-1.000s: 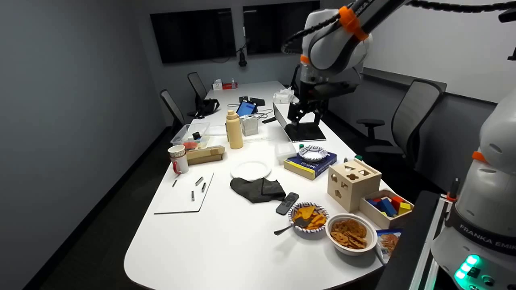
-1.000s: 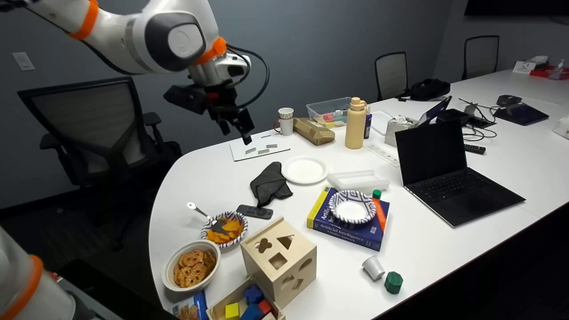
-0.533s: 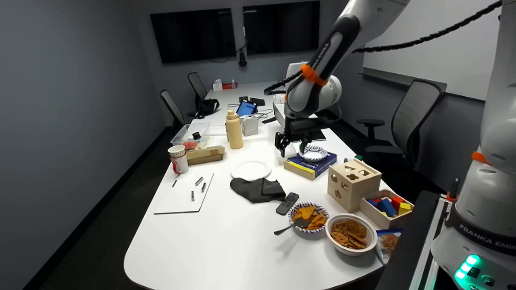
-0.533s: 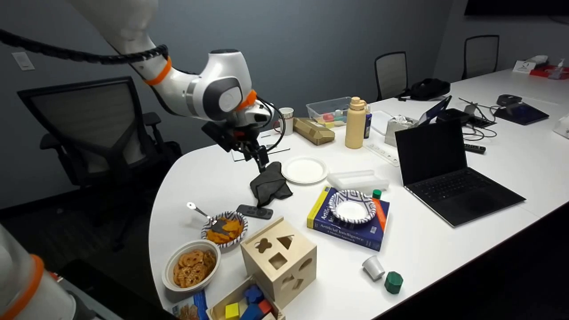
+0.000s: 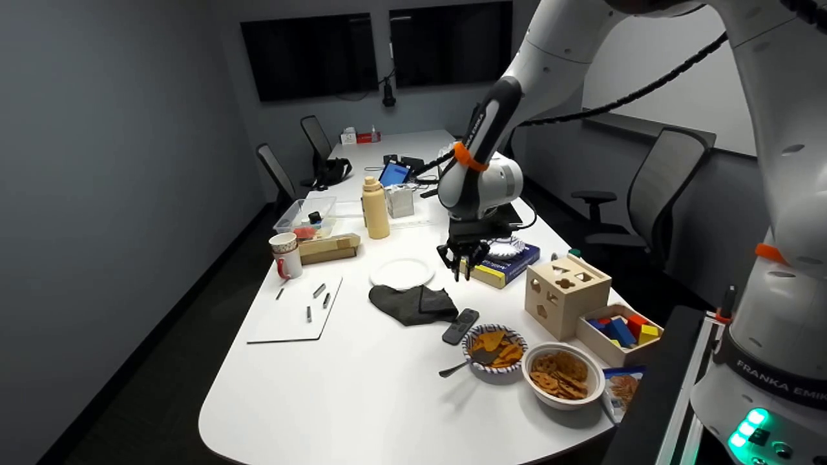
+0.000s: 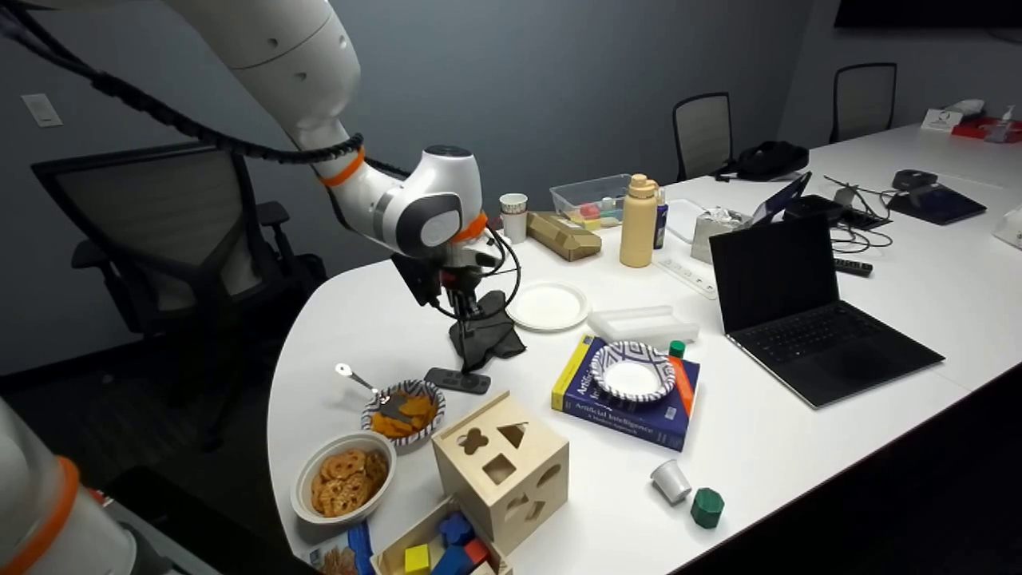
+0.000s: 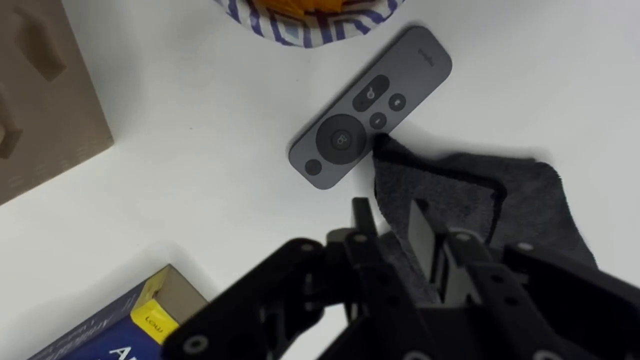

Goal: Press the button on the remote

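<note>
The slim dark grey remote (image 5: 460,327) lies flat on the white table in both exterior views, between the black cloth and the chip bowl. In the wrist view the remote (image 7: 371,107) shows its button face upward, with a round ring pad and centre button (image 7: 341,139) plus several smaller buttons. My gripper (image 7: 390,205) points down above the table, its tips below the remote in that picture and partly over the cloth. A narrow gap stands between its fingers (image 7: 422,235), with nothing in it. In an exterior view the gripper (image 5: 462,274) hangs clear of the remote.
A black cloth (image 7: 530,200) touches or nearly touches the remote's edge. Close by are a patterned bowl of chips (image 5: 496,368) with a spoon, a wooden shape box (image 5: 568,290) and a blue book (image 6: 623,423) bearing a paper bowl. A white plate (image 5: 402,274) lies behind the cloth.
The arm has come down toward the table and nearer the remote, and the gripper has tilted to point downward. Its fingers have drawn closer together. The remote has not moved.
</note>
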`<action>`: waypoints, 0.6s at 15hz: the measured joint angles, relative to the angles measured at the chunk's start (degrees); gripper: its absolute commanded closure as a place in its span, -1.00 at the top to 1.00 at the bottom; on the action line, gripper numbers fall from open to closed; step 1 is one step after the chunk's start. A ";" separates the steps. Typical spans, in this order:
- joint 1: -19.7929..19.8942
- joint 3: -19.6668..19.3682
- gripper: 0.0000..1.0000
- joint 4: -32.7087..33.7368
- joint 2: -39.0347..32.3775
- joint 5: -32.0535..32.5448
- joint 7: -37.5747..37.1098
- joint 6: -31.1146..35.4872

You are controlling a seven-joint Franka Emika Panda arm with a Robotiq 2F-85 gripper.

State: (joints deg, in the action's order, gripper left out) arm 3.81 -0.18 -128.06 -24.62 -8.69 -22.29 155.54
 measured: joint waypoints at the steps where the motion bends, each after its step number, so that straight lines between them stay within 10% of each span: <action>1: 0.02 0.00 -1.00 0.82 -1.33 -1.34 0.03 -0.01; 9: 0.15 -0.02 -1.00 5.48 -8.72 -7.66 0.07 -0.83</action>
State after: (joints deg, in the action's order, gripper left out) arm 3.96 -0.21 -122.58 -33.34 -16.35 -22.23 154.71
